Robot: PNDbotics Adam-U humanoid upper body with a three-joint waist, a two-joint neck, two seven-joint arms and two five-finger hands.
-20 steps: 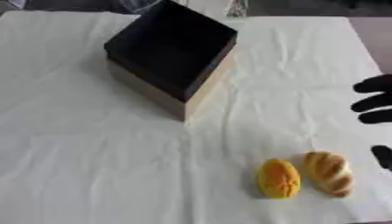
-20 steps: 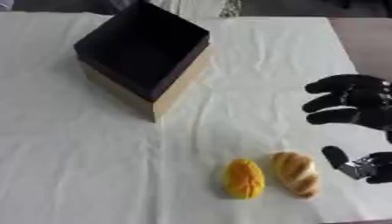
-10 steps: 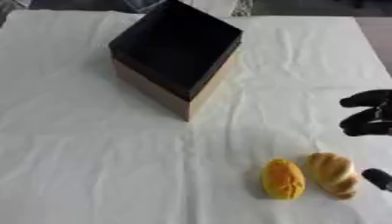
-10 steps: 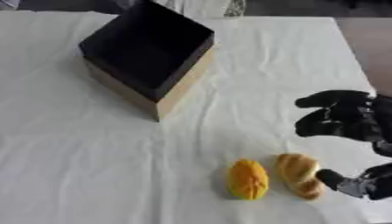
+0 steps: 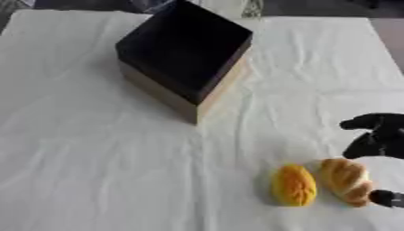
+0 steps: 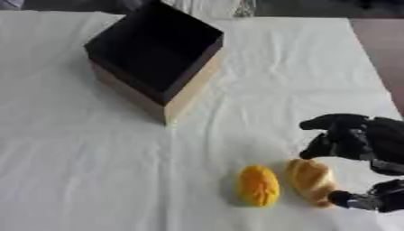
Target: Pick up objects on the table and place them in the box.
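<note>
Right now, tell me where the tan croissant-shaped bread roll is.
The tan croissant-shaped bread roll lies on the white tablecloth at the near right, just right of the orange-yellow fruit-like piece, between the right hand's fingers and thumb.

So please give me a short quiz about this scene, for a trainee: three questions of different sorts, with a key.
1. True or false: the box already holds an item.
2. Which item lies nearer the right hand?
A. the orange piece
B. the bread roll
3. Fill in: the two items lie on a white ____.

Key:
1. False. The dark inside of the box shows nothing in it.
2. B. The roll lies right of the orange piece, between the curled fingers and thumb; contact cannot be told.
3. cloth.
</note>
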